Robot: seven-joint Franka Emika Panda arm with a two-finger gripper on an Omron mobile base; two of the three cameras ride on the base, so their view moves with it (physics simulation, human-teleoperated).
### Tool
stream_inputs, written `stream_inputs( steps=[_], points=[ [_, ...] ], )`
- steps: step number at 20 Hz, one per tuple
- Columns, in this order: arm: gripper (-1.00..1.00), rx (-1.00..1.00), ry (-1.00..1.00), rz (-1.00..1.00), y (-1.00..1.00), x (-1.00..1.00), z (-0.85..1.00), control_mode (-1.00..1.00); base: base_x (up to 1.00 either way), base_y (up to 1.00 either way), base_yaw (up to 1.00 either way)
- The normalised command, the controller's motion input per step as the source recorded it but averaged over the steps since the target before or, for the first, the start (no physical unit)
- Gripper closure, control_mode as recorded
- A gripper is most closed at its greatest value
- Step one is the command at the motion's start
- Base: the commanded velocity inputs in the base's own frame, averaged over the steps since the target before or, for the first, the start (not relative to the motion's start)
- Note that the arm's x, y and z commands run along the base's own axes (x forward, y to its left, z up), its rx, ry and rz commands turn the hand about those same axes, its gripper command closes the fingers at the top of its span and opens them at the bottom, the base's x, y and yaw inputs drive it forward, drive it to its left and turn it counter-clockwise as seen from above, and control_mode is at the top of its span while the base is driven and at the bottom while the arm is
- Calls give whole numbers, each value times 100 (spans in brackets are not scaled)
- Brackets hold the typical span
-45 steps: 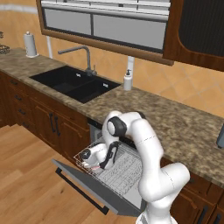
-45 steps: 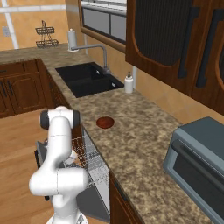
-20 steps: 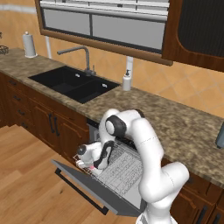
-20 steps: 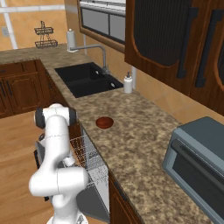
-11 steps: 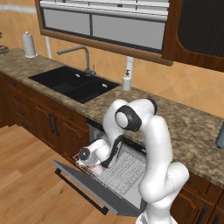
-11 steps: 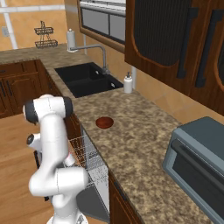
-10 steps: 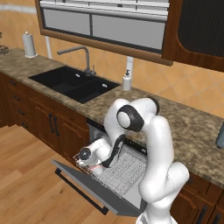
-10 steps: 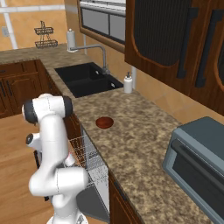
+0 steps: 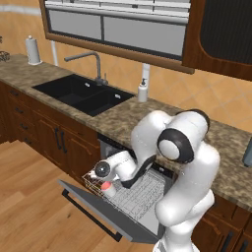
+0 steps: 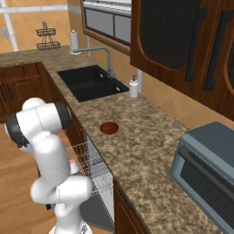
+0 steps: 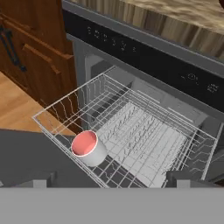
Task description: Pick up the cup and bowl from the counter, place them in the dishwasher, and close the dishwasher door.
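Observation:
The cup (image 11: 89, 148) stands upright, pink-red inside, in the near left corner of the white wire rack (image 11: 144, 131) of the open dishwasher (image 11: 144, 48). My gripper (image 11: 113, 178) hangs just above and behind it, open, with both dark fingertips (image 11: 43, 179) apart from the cup. In the left base view the hand (image 9: 104, 171) is right over the cup (image 9: 106, 186). The dishwasher door (image 9: 101, 212) lies folded down under the rack. The dark reddish-brown bowl (image 10: 109, 128) sits on the counter (image 10: 137, 153) above the dishwasher.
A black sink (image 9: 83, 93) with its faucet lies to the left along the counter, with a white soap dispenser (image 9: 142, 91) behind it. A grey oven box (image 10: 210, 160) stands on the counter's right end. Wooden cabinet doors (image 11: 35, 43) flank the dishwasher on the left.
The hand has set the cup down in the rack's corner and drawn back a little from it. The arm's elbow has swung out away from the counter.

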Motion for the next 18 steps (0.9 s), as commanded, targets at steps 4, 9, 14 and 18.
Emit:
stream_inputs(
  steps=[4, 9, 14, 18],
  points=[
    [-100, 5, -1, -9, 0, -33, 100, -100, 0, 0, 0],
    [-100, 16, 2, -9, 0, -10, 100, -100, 0, 0, 0],
    [-100, 16, 22, -8, -1, 0, 100, -100, 0, 0, 0],
    [-100, 18, 31, -2, 0, 0, 100, -100, 0, 0, 0]
  ],
)
